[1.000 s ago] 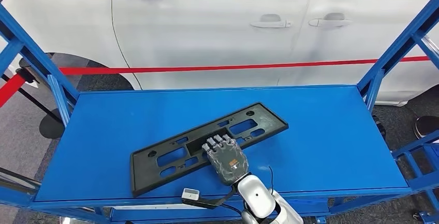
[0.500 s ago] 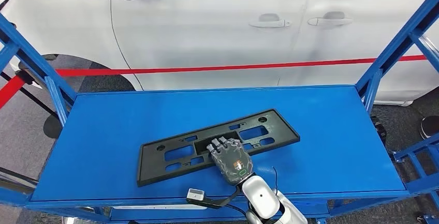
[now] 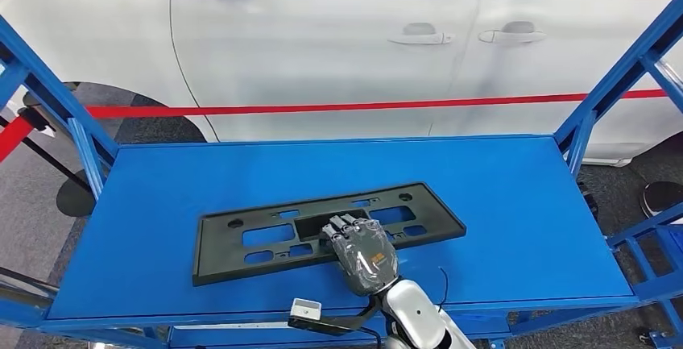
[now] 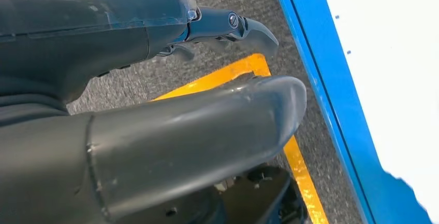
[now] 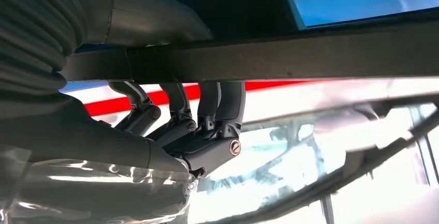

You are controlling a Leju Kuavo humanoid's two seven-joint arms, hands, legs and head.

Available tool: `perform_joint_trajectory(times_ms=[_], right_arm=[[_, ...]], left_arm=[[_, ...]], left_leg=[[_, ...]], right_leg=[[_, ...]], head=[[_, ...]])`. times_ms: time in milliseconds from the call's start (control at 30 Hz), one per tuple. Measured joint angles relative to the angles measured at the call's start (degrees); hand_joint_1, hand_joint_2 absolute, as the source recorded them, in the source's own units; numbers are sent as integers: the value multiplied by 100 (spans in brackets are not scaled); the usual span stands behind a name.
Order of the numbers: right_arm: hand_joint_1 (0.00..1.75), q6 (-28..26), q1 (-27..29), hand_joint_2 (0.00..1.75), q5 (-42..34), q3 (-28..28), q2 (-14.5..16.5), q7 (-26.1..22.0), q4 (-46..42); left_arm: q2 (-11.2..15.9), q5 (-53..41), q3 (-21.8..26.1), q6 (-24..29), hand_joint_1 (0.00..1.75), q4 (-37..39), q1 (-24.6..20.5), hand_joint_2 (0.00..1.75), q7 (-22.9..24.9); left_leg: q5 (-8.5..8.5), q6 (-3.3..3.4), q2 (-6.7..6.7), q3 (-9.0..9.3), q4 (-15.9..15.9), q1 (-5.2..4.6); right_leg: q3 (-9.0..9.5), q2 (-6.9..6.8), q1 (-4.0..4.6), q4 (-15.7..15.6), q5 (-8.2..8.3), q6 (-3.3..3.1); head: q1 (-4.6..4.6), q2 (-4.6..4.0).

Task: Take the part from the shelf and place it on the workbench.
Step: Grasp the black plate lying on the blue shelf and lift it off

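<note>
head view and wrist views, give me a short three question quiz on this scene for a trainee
1. True or false: the right hand grips the black plate frame.
2. What is the frame held over? A) the floor B) the blue shelf C) the car
3. What colour is the tape across the white car?

Key: 1 true; 2 B; 3 red

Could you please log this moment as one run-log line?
right hand: grips black part at near edge | part: over blue shelf | left hand: holds nothing
</note>
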Motion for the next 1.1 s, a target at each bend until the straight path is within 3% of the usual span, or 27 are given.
perform_joint_trajectory(times_ms=[33,100,133,167,200,233,267,333,400,500,567,633,667,700,733,767,833,867,1000,1100], right_arm=[[175,-8,46,175,-56,-10,-32,-6,-149],[175,-17,139,175,-156,-32,-101,-24,-394],[175,-18,189,175,-196,-45,-136,-36,-485],[175,-18,237,175,-225,-57,-171,-49,-560],[175,-19,277,175,-245,-70,-203,-60,-625],[175,-20,305,175,-256,-80,-226,-65,-679],[175,-23,322,175,-270,-91,-245,-73,-727],[175,-47,342,175,-325,-115,-263,-101,-792],[175,-90,375,175,-428,-142,-269,-156,-828],[175,-150,435,175,-661,-173,-269,-272,-882],[175,-189,459,175,-916,-195,-262,-374,-923],[175,-222,480,175,-1129,-222,-255,-454,-951],[175,-231,492,175,-1189,-233,-255,-478,-959],[175,-234,506,175,-1278,-245,-255,-518,-971],[175,-228,521,175,-1430,-259,-255,-578,-986],[175,-206,539,175,-1696,-279,-254,-673,-1015],[175,-121,590,175,-2413,-336,-247,-897,-1113],[175,-75,621,175,-2731,-366,-244,-993,-1174],[175,27,712,175,-3206,-438,-237,-1157,-1351],[175,56,729,175,-3281,-451,-237,-1183,-1378]], left_arm=[[-4,-10,15,3,0,0,-2,0,-4],[-7,-30,49,8,0,0,-3,0,-7],[-7,-39,68,8,0,0,-2,0,-8],[-7,-46,86,8,0,0,-1,0,-9],[-7,-50,99,8,0,0,-1,0,-9],[-8,-51,107,7,0,0,-2,0,-11],[-10,-51,110,7,0,0,-3,0,-14],[-21,-57,113,5,0,0,-8,0,-25],[-29,-69,123,7,0,0,-11,0,-38],[-25,-98,146,14,0,0,-16,0,-58],[-23,-125,161,22,0,0,-18,0,-70],[-25,-136,184,30,0,0,-11,0,-73],[-24,-136,198,34,0,0,-7,0,-73],[-23,-136,215,38,0,0,-5,0,-73],[-21,-137,230,41,0,0,-5,0,-73],[-18,-141,243,44,0,0,-8,0,-73],[-15,-151,263,45,0,0,-16,0,-74],[-15,-155,272,45,0,0,-17,0,-74],[-19,-162,293,45,0,0,-9,0,-75],[-22,-169,294,45,0,0,-12,0,-75]], left_leg=[[18,38,7,-3,-19,9],[27,74,13,-21,-22,4],[27,77,13,-28,-20,0],[24,77,11,-28,-19,-3],[20,77,8,-22,-18,-4],[14,73,3,-11,-18,-5],[4,66,-2,2,-19,-6],[-20,26,-10,8,-12,-26],[-35,-38,-12,6,-19,-37],[-131,-130,-7,-2,65,-36],[-441,-165,-4,-220,585,-23],[-768,-198,-3,-578,1336,-12],[-800,-212,-2,-688,1542,-9],[-720,-220,-2,-703,1542,-7],[-540,-222,-1,-610,1321,-3],[-314,-217,2,-436,931,1],[-60,-182,0,-134,266,-9],[-26,-155,-4,-67,105,-19],[8,-14,-4,-66,39,-19],[33,26,3,-59,14,0]], right_leg=[[-101,-3,-9,223,-148,29],[-443,-6,-24,952,-524,74],[-605,-7,-29,1281,-638,86],[-689,-7,-31,1443,-646,90],[-665,-7,-31,1381,-540,83],[-535,-7,-29,1103,-348,64],[-337,-7,-23,690,-134,33],[-22,-9,8,21,98,-32],[50,-3,39,-160,97,-76],[91,-5,-1,-230,120,-161],[133,-24,-23,-271,126,-220],[144,-29,-14,-269,112,-250],[149,-27,-10,-263,104,-253],[155,-22,-9,-255,96,-251],[165,-15,-11,-243,83,-242],[174,-8,-13,-221,65,-225],[166,2,6,-162,25,-173],[154,5,16,-140,15,-145],[132,6,10,-107,-3,-42],[124,1,-3,-70,-38,-14]], head=[[13,0],[34,0],[36,0],[36,0],[36,0],[37,0],[38,0],[34,-1],[30,0],[21,0],[-7,0],[-30,0],[-32,0],[-32,0],[-33,0],[-33,0],[-31,-1],[-27,-1],[-22,0],[-23,0]])
